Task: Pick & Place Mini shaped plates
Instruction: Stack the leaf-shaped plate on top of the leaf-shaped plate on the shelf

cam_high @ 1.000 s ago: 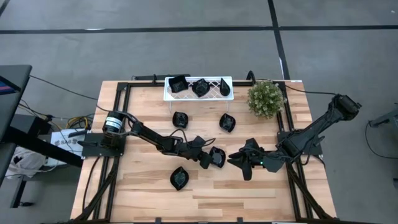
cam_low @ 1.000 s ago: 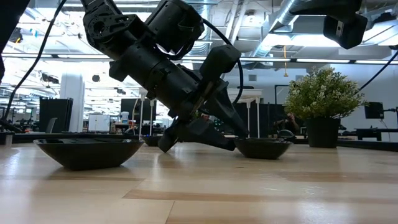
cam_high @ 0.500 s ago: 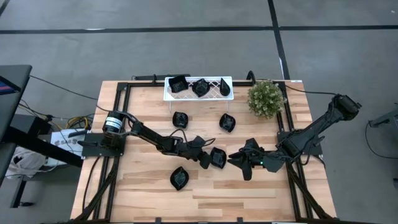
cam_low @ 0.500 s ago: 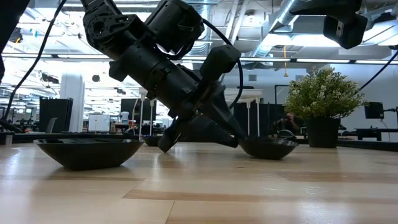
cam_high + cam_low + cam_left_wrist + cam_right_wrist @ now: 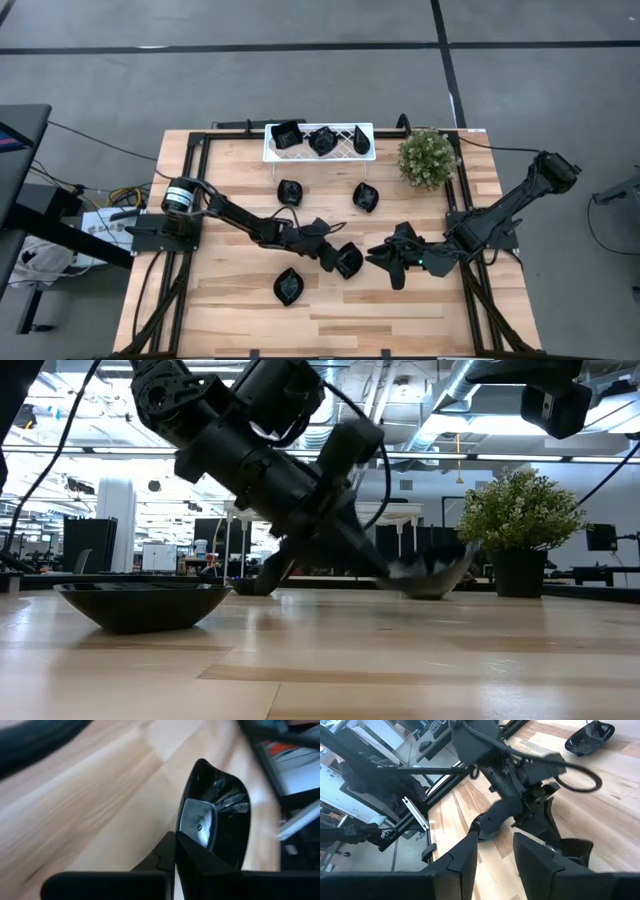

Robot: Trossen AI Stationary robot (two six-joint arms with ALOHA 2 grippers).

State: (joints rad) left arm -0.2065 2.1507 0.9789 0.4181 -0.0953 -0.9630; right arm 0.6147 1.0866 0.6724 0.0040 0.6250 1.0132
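Even, bright overhead light fills the scene, coming from long ceiling strip lamps point(image 5: 90, 422) seen in the low view, so shadows on the pale wooden table point(image 5: 330, 310) are soft and faint. The glossy black leaf-shaped dish point(image 5: 220, 822) shows white glare in the left wrist view. Motion blur smears it in the low view, and the wrist view's edges are out of focus.

Worktop point(image 5: 230, 300): pale wood planks, black frame along edges.
Far edge: white lattice tray point(image 5: 340, 152), potted plant point(image 5: 428, 158) beside it.
Middle: two black plates point(image 5: 290, 191), point(image 5: 366, 196), well apart.
Near side: one leaf-shaped plate point(image 5: 287, 287).
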